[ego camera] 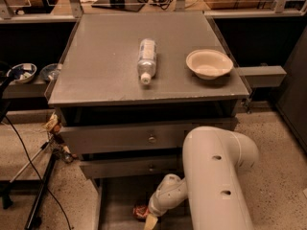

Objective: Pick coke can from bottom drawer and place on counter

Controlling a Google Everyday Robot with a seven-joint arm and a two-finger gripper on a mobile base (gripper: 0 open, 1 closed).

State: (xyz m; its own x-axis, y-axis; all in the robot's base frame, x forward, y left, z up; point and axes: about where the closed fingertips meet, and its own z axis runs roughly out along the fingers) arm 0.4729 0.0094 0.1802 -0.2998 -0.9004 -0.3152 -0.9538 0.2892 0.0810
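Observation:
The coke can (140,212) shows as a small red shape on the grey floor of the open bottom drawer (117,200), at the lower edge of the view. My gripper (150,222) hangs down into the drawer right beside the can, on its right, at the end of the white arm (216,176). Only one tan finger tip shows above the frame edge, and it seems to touch the can. The counter (105,61) is the broad grey top of the cabinet.
A clear plastic bottle (147,60) lies on the counter's middle. A cream bowl (209,63) sits at its right. Two knobbed drawers (152,139) are above the open one. A tripod leg and cables (38,195) stand to the left on the floor.

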